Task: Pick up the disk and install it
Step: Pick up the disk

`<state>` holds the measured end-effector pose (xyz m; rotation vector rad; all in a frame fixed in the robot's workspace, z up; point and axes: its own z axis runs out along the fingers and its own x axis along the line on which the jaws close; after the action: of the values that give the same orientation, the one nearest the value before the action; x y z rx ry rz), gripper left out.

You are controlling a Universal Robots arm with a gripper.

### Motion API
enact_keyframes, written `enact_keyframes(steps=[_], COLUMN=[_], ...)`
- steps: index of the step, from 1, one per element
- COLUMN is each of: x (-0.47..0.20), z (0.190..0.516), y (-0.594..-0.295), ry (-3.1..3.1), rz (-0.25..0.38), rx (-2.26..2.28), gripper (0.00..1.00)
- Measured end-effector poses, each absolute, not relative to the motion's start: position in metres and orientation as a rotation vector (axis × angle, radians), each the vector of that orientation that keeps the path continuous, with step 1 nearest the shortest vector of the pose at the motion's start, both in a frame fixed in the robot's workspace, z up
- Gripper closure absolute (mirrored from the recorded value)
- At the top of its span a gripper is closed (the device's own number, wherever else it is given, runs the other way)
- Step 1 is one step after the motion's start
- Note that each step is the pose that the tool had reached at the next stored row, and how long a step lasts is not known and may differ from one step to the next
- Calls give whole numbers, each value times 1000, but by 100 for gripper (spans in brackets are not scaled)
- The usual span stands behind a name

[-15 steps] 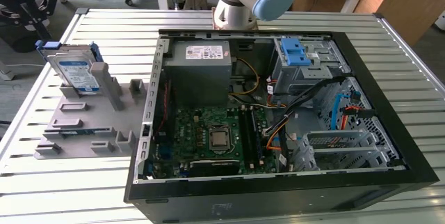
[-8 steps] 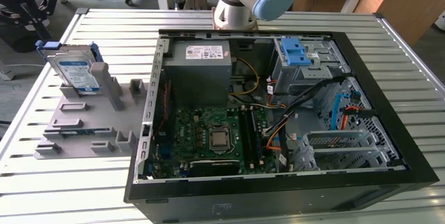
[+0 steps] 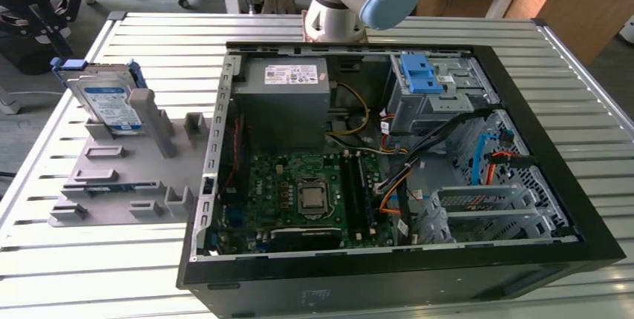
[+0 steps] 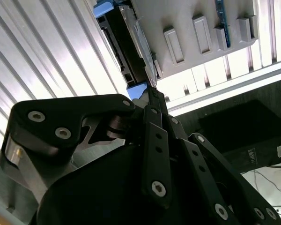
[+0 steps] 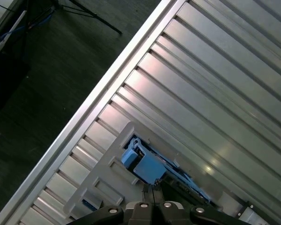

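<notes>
The disk (image 3: 107, 100), silver with a blue-and-white label and a blue frame, stands upright on edge in a grey slotted holder (image 3: 119, 182) at the exterior view's left. My gripper (image 3: 44, 26) hangs above and just behind it, apart from it. In the second wrist view the black fingers (image 4: 154, 126) come together at a point, shut on nothing, with the disk's edge (image 4: 126, 42) just beyond the tips. In the first wrist view the gripper (image 5: 152, 190) sits right beside the disk's blue frame corner (image 5: 145, 164).
An open black computer case (image 3: 569, 208) lies on the slatted metal table (image 3: 148, 37), with a green motherboard (image 3: 297, 185), a grey power supply (image 3: 287, 85) and a drive cage with a blue latch (image 3: 424, 74). The arm's base (image 3: 347, 0) stands behind the case.
</notes>
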<state>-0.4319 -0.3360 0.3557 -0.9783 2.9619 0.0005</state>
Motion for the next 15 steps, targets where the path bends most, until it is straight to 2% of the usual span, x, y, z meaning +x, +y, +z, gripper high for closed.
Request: enact_keyframes(steps=[15], x=[-432], z=[354], y=[-336], ry=[2820], rz=[-2], rx=[-1300], gripper=[89])
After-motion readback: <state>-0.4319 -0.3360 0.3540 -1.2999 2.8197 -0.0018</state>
